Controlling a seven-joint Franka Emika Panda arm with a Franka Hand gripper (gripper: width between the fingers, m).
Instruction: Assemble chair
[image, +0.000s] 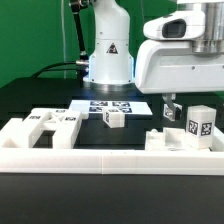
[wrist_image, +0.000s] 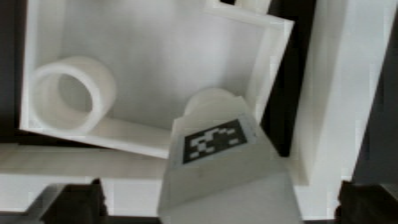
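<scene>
Nearest you runs the low white border rail (image: 100, 160), set back from the front edge of the table (image: 135, 132). Your gripper (image: 179, 108) hangs to the exterior view's right of the marker board (image: 110, 103), with its jaws spread wide and holding nothing. An upright tagged chair piece (image: 201, 125) stands right beneath it. In the wrist view that piece rises between the two dark fingers (wrist_image: 57, 203) with a gap on each side, so nothing is touched. Close beside it lies a white framed panel (wrist_image: 160, 50) with a round ring (wrist_image: 43, 92) inside. Between the marker board and the rail you have open black table, broken only by a small tagged block (image: 113, 118) just in front of the board. Slotted panels (image: 50, 125) sit to the exterior view's left of the board, close against the rail.
</scene>
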